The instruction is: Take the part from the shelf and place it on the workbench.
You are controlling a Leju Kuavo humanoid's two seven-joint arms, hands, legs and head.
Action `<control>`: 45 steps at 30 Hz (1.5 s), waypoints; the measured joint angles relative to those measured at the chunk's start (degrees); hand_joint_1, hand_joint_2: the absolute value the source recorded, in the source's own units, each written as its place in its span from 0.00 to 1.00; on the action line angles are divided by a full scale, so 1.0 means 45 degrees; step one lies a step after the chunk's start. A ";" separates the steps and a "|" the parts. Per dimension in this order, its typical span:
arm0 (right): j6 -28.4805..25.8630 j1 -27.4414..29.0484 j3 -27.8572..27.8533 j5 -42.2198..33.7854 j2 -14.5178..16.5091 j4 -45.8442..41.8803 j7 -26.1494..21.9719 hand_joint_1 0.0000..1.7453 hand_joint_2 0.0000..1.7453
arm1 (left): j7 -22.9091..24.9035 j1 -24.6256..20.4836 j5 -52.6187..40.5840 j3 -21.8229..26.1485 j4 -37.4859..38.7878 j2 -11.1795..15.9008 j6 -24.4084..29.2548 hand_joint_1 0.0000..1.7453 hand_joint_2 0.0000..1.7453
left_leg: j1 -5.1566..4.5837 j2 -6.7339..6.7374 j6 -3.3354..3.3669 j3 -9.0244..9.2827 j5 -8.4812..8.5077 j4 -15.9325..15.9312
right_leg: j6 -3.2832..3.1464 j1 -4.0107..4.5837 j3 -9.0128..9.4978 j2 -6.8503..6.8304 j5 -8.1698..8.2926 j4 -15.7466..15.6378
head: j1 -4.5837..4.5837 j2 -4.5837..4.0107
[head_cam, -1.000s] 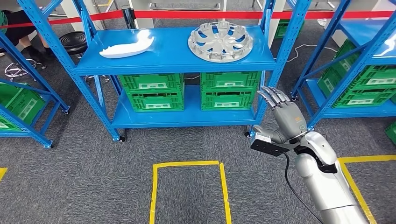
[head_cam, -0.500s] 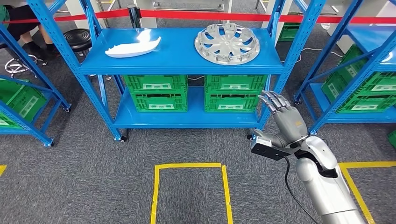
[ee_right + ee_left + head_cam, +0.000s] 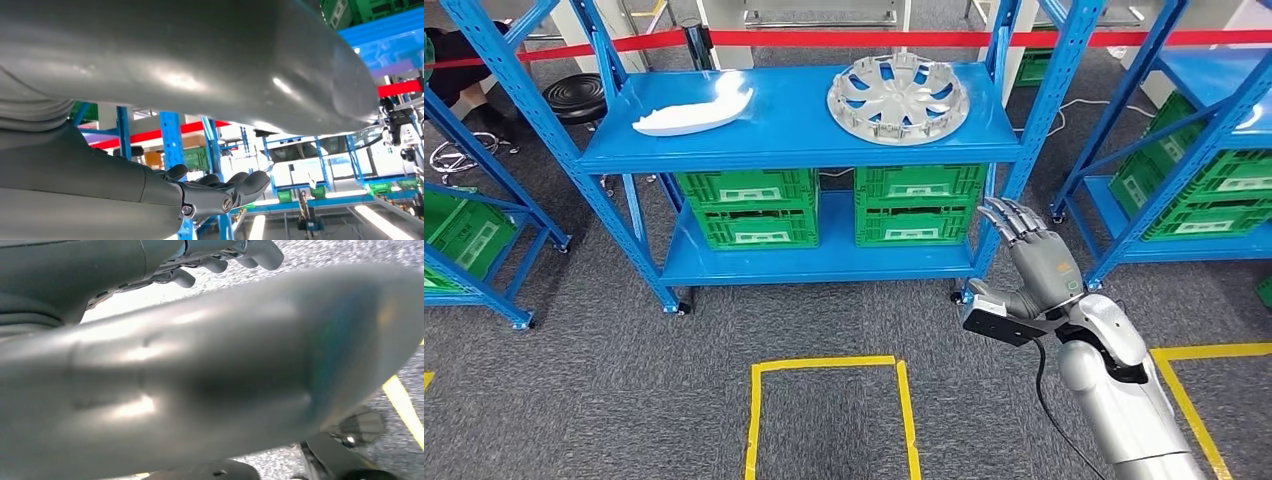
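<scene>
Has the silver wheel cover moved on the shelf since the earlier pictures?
No. The wheel cover lies at the same spot on the right half of the blue shelf; the small shift in the picture is the camera's.

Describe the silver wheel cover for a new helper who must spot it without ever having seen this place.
Find the blue rack facing the robot. On its top shelf, toward the right, lies the wheel cover. It is round, silver-grey and spoked with cut-out slots, unlike the long white part lying to its left.
</scene>
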 joint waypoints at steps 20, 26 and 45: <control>0.0050 0.0045 -0.0166 -0.0029 -0.0005 -0.0053 -0.0013 0.00 0.00 | -0.0009 -0.0044 -0.0015 0.0010 -0.0005 -0.0035 -0.0069 0.00 0.00 | -0.0022 0.0010 0.0012 0.0595 -0.0582 -0.0286 | 0.0055 -0.0013 -0.0449 -0.0034 0.0430 -0.0071 | 0.0027 0.0000; 0.0052 0.0072 -0.0165 -0.0063 -0.0001 -0.0051 -0.0119 0.00 0.00 | -0.0086 0.0023 -0.0015 0.0019 0.0001 -0.0044 -0.0069 0.00 0.00 | 0.0057 0.0037 -0.0254 -0.1275 -0.1515 0.2869 | -0.0168 -0.0067 -0.0152 -0.0060 0.0271 -0.0150 | -0.0029 0.0000; -0.0017 0.0270 -0.0183 -0.0085 -0.0005 -0.0061 -0.0179 0.00 0.00 | -0.0113 0.0024 -0.0019 0.0053 -0.0007 -0.0043 -0.0074 0.00 0.00 | -0.0022 -0.0003 0.0476 0.0572 -0.0304 -0.0440 | 0.0391 -0.0020 -0.1021 -0.0066 0.0266 0.0950 | 0.0002 0.0000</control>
